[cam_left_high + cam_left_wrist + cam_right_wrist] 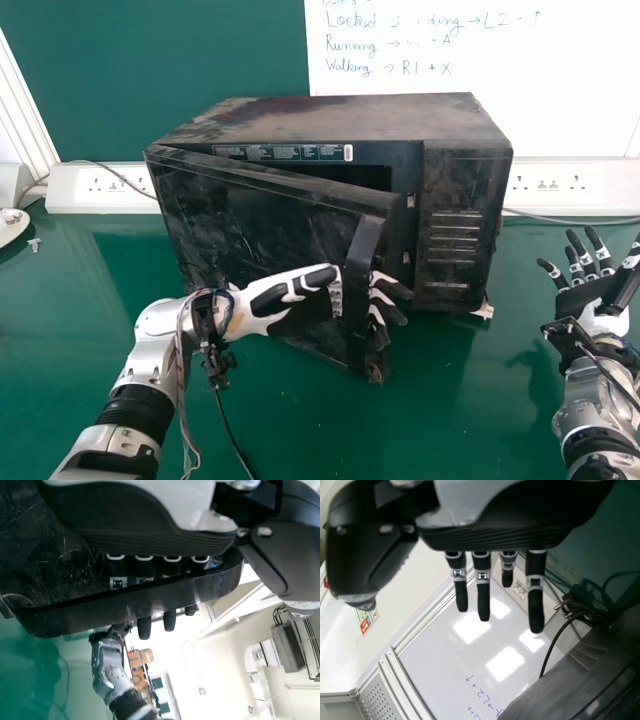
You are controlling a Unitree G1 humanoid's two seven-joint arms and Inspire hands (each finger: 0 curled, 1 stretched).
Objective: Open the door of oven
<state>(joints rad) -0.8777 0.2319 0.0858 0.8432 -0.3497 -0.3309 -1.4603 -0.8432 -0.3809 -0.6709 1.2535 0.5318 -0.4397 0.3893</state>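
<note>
In the head view, the black oven (pixel 330 115) stands upright on the green table (pixel 470 400), reaching from the middle toward 12 o'clock. Its door (pixel 250 215) is ajar, joined to the body on the 9 o'clock side, its free edge standing out from the body toward 6 o'clock. The upright handle (pixel 357 290) is near the centre. The left arm comes in from 7 o'clock, and the left hand (pixel 275 298) has its fingers (pixel 402 290) passed behind the handle, their ends emerging on its 3 o'clock side. The right hand (pixel 590 300) is between 3 and 4 o'clock, fingers spread, well apart from the oven. A whiteboard (pixel 420 85) with blue writing is at 1 o'clock.

In the left wrist view, the left hand (pixel 145 520) is close against the door's handle. Its fingers run almost straight through the gap between handle and door, side by side with small spaces between them, and tips show past the bar.

In the right wrist view, the right hand (pixel 495 537) has straight fingers, spread apart and touching nothing. A dark cable (pixel 550 652) curves near the oven.
</note>
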